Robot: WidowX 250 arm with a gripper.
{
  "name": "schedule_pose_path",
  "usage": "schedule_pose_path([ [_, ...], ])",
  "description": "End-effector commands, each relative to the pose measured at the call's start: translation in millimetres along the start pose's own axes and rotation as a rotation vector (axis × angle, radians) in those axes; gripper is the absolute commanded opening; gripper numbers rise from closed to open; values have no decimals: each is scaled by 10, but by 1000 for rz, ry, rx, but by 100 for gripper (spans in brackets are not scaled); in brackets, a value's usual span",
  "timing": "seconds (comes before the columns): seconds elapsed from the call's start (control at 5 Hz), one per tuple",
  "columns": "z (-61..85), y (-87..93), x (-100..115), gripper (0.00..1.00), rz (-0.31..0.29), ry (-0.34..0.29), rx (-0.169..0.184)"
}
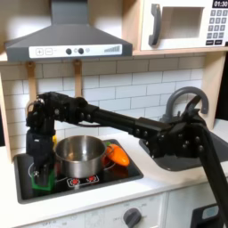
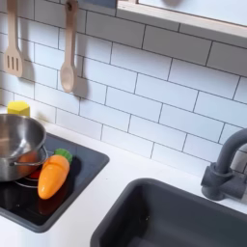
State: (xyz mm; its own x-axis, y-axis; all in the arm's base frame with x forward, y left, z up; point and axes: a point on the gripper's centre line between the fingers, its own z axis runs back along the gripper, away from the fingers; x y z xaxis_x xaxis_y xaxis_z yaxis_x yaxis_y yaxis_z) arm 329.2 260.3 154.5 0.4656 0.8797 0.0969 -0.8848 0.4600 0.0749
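In the first exterior view my black arm reaches from the right across the toy stove (image 1: 89, 184). The gripper (image 1: 41, 171) points down at the stove's left edge, just left of a steel pot (image 1: 80, 155). A small green object (image 1: 39, 185) lies right under the fingers, and I cannot make out whether they are closed on it. An orange carrot with a green top (image 1: 116, 156) lies to the right of the pot. In the second exterior view the pot (image 2: 13, 145) sits at the left edge with the carrot (image 2: 52, 177) beside it on the black stove (image 2: 68, 193).
A dark sink (image 2: 174, 220) with a grey faucet (image 2: 228, 164) lies to the stove's right. A wooden spatula (image 2: 13, 43) and spoon (image 2: 68, 58) hang on the tiled wall. A yellow item (image 2: 19, 109) stands behind the pot. Overhead are a hood (image 1: 67, 40) and a microwave (image 1: 183, 24).
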Motion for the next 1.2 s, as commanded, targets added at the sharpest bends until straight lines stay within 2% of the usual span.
schedule_pose_path([
  [0.0,2,7,5,0,5,-1,-2],
  [0.2,10,-1,13,0,4,-5,-8],
  [0.6,159,-44,58,0,-4,-10,-49],
  [1.0,241,-104,109,0,-10,-12,-76],
])
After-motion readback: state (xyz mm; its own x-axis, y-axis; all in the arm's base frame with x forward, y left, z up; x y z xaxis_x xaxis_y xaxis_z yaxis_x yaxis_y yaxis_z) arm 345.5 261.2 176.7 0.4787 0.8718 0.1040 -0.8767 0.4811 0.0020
